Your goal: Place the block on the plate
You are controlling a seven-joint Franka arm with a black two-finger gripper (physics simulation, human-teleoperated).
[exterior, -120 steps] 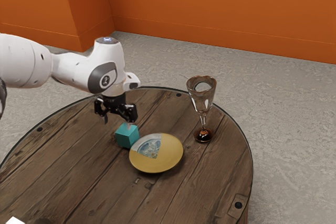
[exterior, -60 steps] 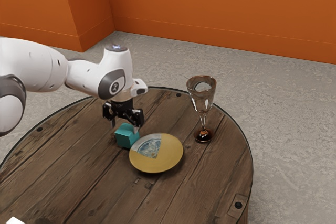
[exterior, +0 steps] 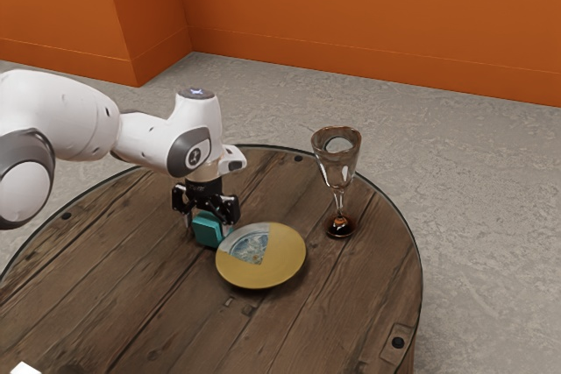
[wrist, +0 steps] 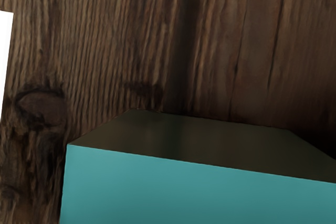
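Exterior view has the teal cube (exterior: pixel 209 231) on the round wooden table (exterior: pixel 131 291), at 6 o'clock beneath the black 2-finger gripper (exterior: pixel 209 224), between its parted fingers, the decorated plate (exterior: pixel 276 262) just beside at 4 o'clock.

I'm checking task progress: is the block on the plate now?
No, the teal block sits on the wooden table, beside the plate.
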